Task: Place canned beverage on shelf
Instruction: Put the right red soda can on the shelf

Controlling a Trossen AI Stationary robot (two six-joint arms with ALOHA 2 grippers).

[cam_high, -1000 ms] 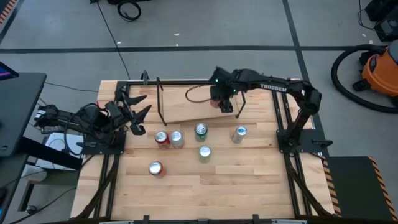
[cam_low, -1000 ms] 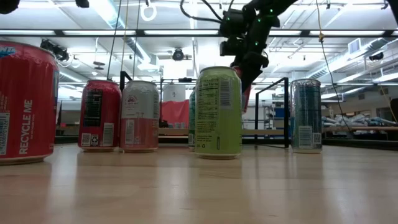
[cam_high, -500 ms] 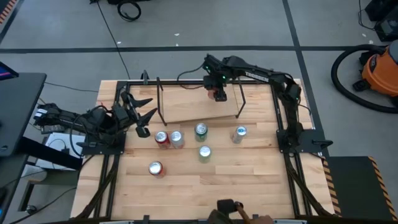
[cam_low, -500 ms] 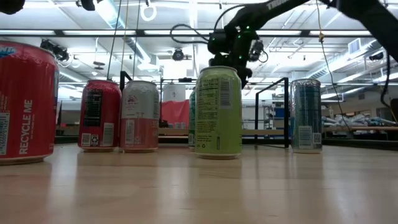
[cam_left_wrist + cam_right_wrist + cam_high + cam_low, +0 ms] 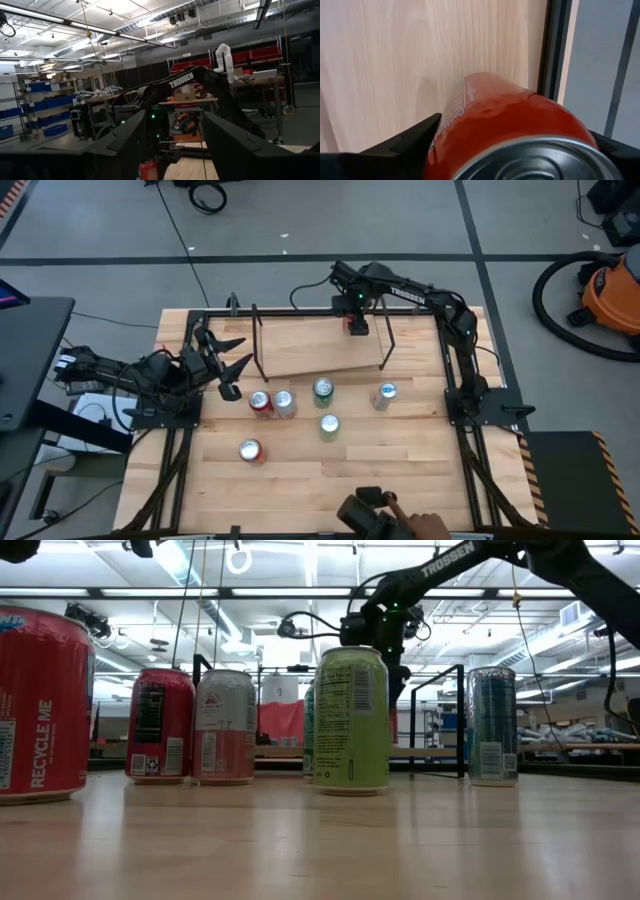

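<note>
The shelf [image 5: 300,350], a light wood plank with black rod uprights, stands at the table's far middle. My right gripper [image 5: 355,326] hangs over the plank's far right part, shut on a red can [image 5: 505,120]. The can also shows in the left wrist view [image 5: 148,171]. In the low view a green can [image 5: 350,720] hides it under the gripper [image 5: 385,635]. Whether its base touches the plank I cannot tell. My left gripper [image 5: 228,362] waits open at the table's left edge, holding nothing. My right gripper pinches the red can's side wall near its top rim [image 5: 451,131] between its two fingers [image 5: 405,142], one on each side. The fingers come from above, pointing almost straight down. The can stays upright, silver lid up, over the shelf plank.
Several cans stand on the table in front of the shelf: red [image 5: 260,402], white [image 5: 284,402], green [image 5: 322,389], green [image 5: 329,425], blue [image 5: 385,394] and red [image 5: 250,450]. A person's hand [image 5: 415,526] with a dark object shows at the near edge.
My right gripper has carried the red can toward the table's far edge, over the shelf plank, sinking a little, and the can has stayed upright. A person's hand has come in at the near edge.
</note>
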